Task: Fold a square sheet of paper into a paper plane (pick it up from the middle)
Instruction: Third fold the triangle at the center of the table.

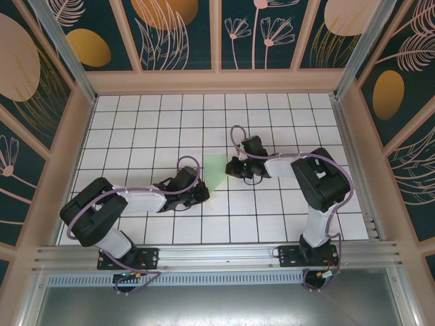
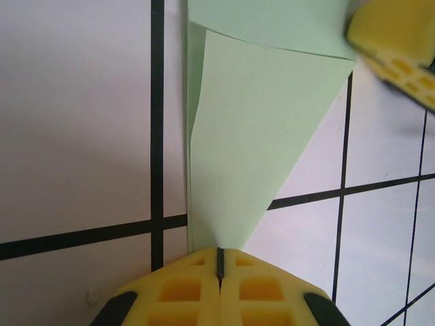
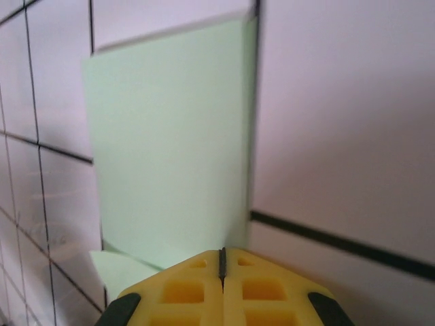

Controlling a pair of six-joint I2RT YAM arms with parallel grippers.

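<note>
The square sheet of paper (image 1: 215,171), pale mint green, lies partly folded on the tiles between my two grippers. In the left wrist view the paper (image 2: 258,136) has a flap folded over and narrows to a tip right at my left gripper (image 2: 219,252), whose jaws are shut against that tip. In the top view the left gripper (image 1: 205,194) sits at the paper's near-left end. My right gripper (image 1: 235,168) is at its right edge. Its jaws (image 3: 222,251) are shut at the paper (image 3: 170,136) edge. The left one pinches the paper; whether the right one does I cannot tell. The paper plane is only partly folded.
The white grid-tiled table (image 1: 136,122) is boxed in by patterned walls (image 1: 41,102) on three sides. An aluminium rail (image 1: 204,255) runs along the near edge by the arm bases. The right gripper's yellow fingers (image 2: 397,34) show at the left wrist view's top right.
</note>
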